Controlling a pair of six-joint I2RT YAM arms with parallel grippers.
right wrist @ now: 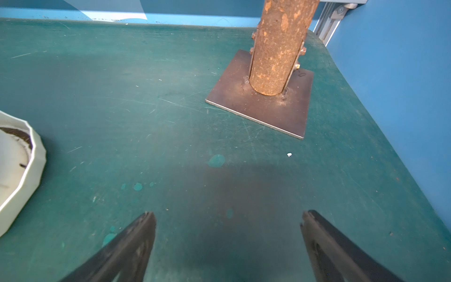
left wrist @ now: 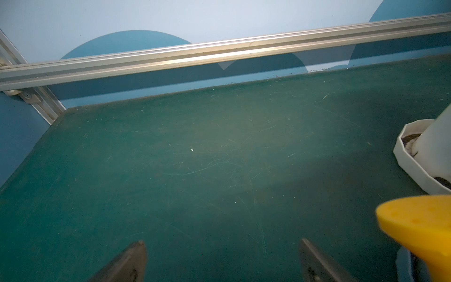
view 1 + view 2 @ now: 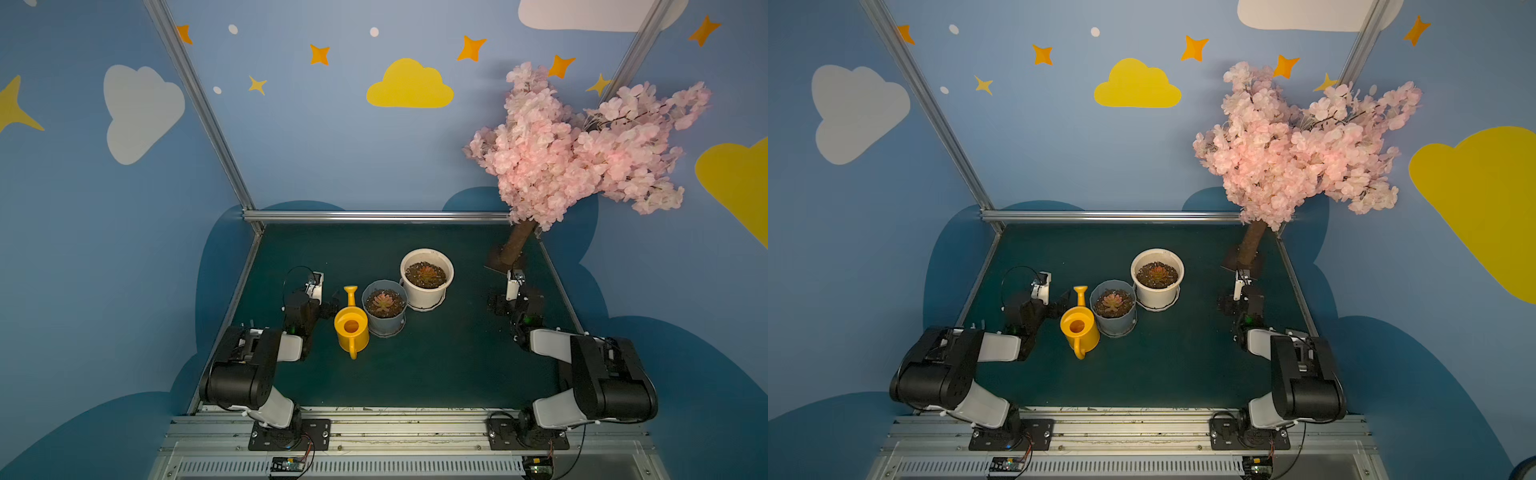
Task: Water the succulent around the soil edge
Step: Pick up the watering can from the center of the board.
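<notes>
Starting on the left: the left gripper [image 2: 222, 244] sits low over the green mat [image 3: 436, 374], jaws spread wide, with nothing but bare mat between them. Just to its right stands the yellow watering can [image 3: 351, 328], upright and untouched, spout pointing at the back wall, handle toward the robot's base. In the left wrist view its spout head shows at the frame edge, near the gripper but apart from it.

Next along, right up against the can, is the grey pot [image 3: 384, 324], with 1 pinkish succulent [image 3: 381, 302] in the middle of dark soil. Whether can and pot touch, I cannot tell. Behind and to the right, close by, the white pot [image 3: 424, 293] stands in its white saucer [image 1: 24, 175] and holds a 2nd succulent [image 3: 427, 273], soil ringing it all round.

Then open mat, and the right gripper [image 1: 228, 214], well apart from both pots, jaws wide and empty, pointed at the brown trunk [image 1: 280, 46] on its metal base plate [image 1: 263, 109]. Pink blossom [image 3: 582, 145] spreads above that far right corner.
</notes>
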